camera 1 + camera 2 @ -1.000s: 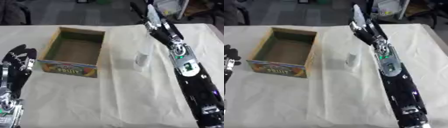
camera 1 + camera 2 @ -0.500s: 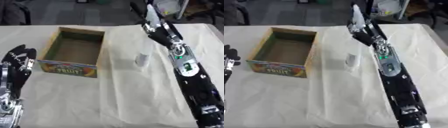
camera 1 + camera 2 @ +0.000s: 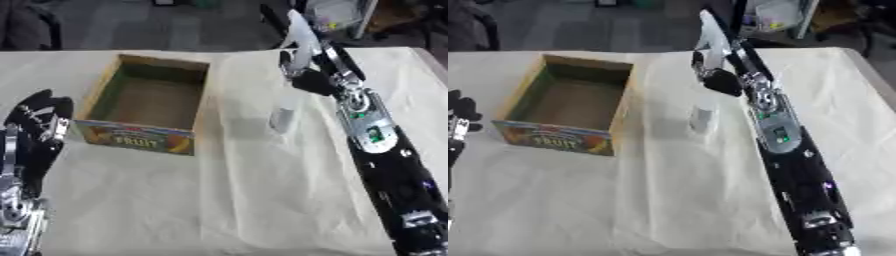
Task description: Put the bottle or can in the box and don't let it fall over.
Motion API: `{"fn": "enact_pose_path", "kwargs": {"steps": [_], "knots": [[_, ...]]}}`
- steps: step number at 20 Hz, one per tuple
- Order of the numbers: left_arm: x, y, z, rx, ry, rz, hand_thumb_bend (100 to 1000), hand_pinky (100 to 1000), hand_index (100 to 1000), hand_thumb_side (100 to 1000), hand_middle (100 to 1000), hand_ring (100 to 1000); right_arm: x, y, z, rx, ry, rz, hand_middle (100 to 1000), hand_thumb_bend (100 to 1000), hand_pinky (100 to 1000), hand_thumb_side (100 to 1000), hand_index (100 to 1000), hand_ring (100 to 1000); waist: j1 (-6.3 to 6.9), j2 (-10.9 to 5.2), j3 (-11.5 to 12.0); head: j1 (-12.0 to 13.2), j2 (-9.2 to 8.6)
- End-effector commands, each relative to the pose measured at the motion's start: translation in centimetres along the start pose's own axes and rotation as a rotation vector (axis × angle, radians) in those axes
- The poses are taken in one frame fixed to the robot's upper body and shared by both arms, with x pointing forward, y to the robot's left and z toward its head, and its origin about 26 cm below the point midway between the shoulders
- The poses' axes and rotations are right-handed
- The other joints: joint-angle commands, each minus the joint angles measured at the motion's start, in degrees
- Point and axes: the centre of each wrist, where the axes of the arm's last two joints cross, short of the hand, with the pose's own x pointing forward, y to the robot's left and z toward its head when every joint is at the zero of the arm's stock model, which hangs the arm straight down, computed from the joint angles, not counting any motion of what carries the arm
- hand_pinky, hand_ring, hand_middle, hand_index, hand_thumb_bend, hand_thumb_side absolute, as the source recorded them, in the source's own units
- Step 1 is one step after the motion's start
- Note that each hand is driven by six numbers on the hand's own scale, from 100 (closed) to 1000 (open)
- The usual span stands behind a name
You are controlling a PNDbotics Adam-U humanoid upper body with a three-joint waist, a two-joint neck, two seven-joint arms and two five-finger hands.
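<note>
right robot hand (image 3: 302, 55): open, fingers straight, around bottle's top | left robot hand (image 3: 39, 125): open, idle

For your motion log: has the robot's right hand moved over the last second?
Yes. The right hand has swung in toward the bottle, away from the cloth's far edge.

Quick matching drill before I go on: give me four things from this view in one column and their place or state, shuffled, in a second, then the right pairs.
Things:
1. box
2. bottle
3. right hand
4. left hand

Places or states:
A. at the lower left edge, fingers up, holding nothing
B. upright on the cloth, right of the box
C. open on top, nothing in it, fruit print on its near wall
D. raised around the bottle's top, fingers straight

Pairs: 1-C, 2-B, 3-D, 4-A
</note>
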Motion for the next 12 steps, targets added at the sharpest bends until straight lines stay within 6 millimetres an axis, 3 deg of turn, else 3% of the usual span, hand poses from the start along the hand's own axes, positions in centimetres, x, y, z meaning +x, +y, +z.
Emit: {"fn": "enact_pose_path", "kwargs": {"steps": [1,12], "knots": [[0.65,0.08,-0.37,-0.003,-0.028,0.001,535,648,813,608,684,638,0.98,-1.04,-0.67,-0.013,-0.028,0.014,680,100,827,100,777,948,0.09,-0.54,0.07,0.02,0.35],[0.64,0.08,-0.36,-0.003,-0.027,0.001,537,648,814,608,684,638,1.33,-1.3,-0.83,-0.065,-0.025,-0.001,550,100,810,100,661,902,0.06,-0.53,0.12,-0.03,0.35]]}}
